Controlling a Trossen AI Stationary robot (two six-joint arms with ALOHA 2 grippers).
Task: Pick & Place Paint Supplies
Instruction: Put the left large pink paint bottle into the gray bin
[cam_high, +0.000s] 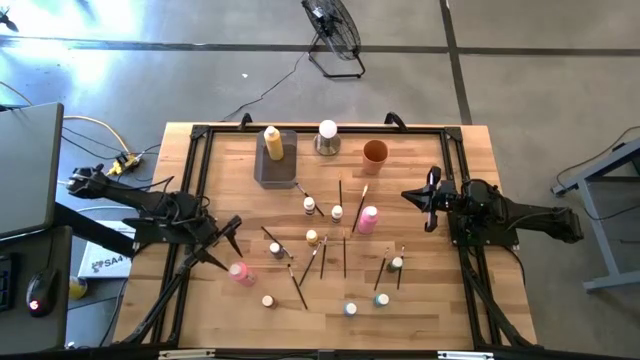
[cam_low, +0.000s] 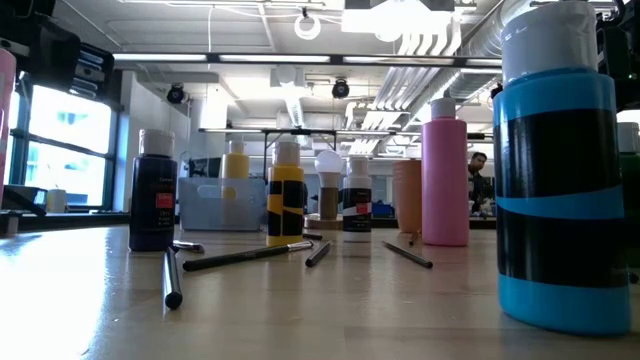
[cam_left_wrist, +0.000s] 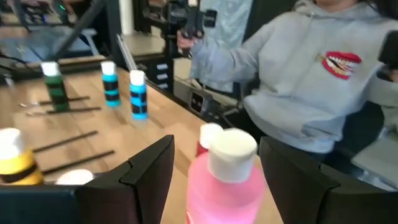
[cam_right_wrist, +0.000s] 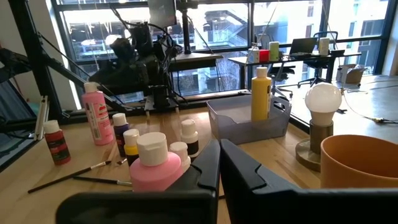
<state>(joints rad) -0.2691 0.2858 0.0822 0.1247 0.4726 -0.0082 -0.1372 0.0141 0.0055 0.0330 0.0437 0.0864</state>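
My left gripper (cam_high: 231, 244) stands open at the table's left, level, its fingers pointing at a pink paint bottle (cam_high: 241, 272). In the left wrist view this bottle (cam_left_wrist: 225, 183) stands upright between and just ahead of the fingers, untouched. My right gripper (cam_high: 415, 195) waits shut at the right side, holding nothing. A second pink bottle (cam_high: 368, 218) stands at mid-table. A yellow bottle (cam_high: 272, 142) stands in the grey tray (cam_high: 268, 172). Several tiny white-capped bottles (cam_high: 312, 237) and thin dark paintbrushes (cam_high: 345, 255) are scattered over the wooden top.
A white ball on a metal base (cam_high: 327, 135) and an orange cup (cam_high: 375, 152) stand at the far edge beside the tray. A black frame (cam_high: 200, 190) rims the table. A person in a grey hoodie (cam_left_wrist: 311, 81) sits beyond the table's edge.
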